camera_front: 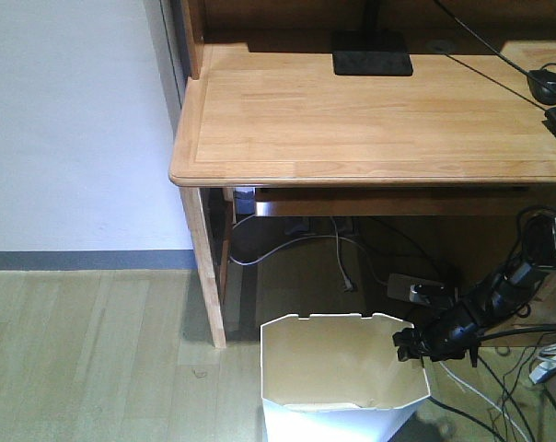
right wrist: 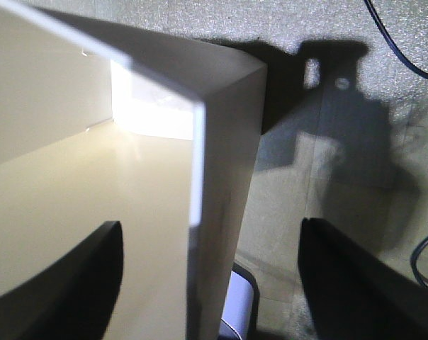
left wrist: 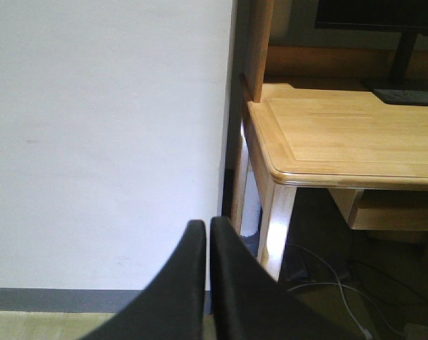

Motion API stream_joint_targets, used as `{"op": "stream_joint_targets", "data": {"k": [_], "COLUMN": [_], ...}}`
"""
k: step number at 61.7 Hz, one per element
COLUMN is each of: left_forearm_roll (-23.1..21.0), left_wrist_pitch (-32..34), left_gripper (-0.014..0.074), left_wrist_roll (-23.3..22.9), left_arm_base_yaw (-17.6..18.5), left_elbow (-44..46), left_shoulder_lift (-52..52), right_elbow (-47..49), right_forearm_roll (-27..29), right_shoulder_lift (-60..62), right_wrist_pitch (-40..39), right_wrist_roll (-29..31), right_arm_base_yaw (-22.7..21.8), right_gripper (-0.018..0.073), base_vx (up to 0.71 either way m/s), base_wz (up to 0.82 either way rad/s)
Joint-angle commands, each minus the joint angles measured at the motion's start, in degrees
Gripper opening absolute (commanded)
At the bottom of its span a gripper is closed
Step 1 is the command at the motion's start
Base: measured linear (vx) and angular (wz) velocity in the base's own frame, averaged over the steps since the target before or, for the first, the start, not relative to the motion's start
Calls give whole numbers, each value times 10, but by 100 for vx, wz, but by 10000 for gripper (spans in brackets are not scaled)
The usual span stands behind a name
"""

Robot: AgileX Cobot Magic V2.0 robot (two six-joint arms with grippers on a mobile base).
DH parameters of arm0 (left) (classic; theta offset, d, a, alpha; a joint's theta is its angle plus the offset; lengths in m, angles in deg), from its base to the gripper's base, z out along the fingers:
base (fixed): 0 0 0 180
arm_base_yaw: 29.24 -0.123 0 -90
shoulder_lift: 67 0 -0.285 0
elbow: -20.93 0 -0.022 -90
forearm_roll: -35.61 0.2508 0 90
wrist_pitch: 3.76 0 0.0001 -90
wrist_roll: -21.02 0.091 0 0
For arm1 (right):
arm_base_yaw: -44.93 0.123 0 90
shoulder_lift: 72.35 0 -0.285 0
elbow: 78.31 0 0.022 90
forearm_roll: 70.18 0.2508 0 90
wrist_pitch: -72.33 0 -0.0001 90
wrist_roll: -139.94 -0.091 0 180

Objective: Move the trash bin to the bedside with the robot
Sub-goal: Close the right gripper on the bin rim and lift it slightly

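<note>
Far left: white wall [camera_front: 66,120]. The left gripper [left wrist: 207,225] faces it, black fingers pressed together with nothing between them. Right of the wall is a light wooden desk [camera_front: 370,120], with a black monitor base [camera_front: 371,53] at its back edge. The white faceted plastic trash bin [camera_front: 338,373], cream inside, stands on the pale wood floor [camera_front: 94,350] just before the desk's front edge, near its left leg. A thin black jointed arm [camera_front: 480,308] comes in from the right. The right gripper [right wrist: 210,227] is spread apart, straddling the bin's right rim, one finger inside and one outside.
</note>
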Motion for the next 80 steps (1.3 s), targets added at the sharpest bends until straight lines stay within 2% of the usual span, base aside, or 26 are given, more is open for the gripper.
{"op": "stream_joint_targets", "data": {"k": [1,6,19,29,39,44,49,53,59,70,80], "left_forearm_roll": [-2,-2,-2,-2,-2,-2,-2,-2,-2,-2,-2], "left_wrist_pitch": [38,38,38,38,38,38,38,38,38,38,38], "left_gripper": [-6,-6,-6,-6,-6,-6,-6,-6,-6,-6,-6], "left_wrist_roll": [-3,-3,-3,-3,-3,-3,-3,-3,-3,-3,-3], "left_arm_base_yaw": [0,0,0,0,0,0,0,0,0,0,0], "left_elbow": [-7,-7,-7,-7,-7,-7,-7,-7,-7,-7,-7], "left_shoulder_lift": [8,8,8,8,8,8,8,8,8,8,8], "right_elbow": [24,42,88,103,73,31,-6,-33,-63,-112,-153], "right_forearm_roll": [-2,-14,-73,-68,-3,51,110,149,189,161,131], "right_shoulder_lift": [13,0,-22,-17,16,44,71,94,124,180,230], "right_wrist_pitch": [27,47,105,135,117,89,99,147,216,285,297], "right_wrist_roll": [-19,-34,-107,-109,-45,14,110,191,238,239,230], "right_arm_base_yaw": [-1,-1,-1,-5,-20,-27,-28,-32,-45,-61,-60], "right_gripper": [405,317,-16,-11,-6,-5,-5,-5,-5,-5,-5], "base_vx": [0,0,0,0,0,0,0,0,0,0,0], "base_wz": [0,0,0,0,0,0,0,0,0,0,0]}}
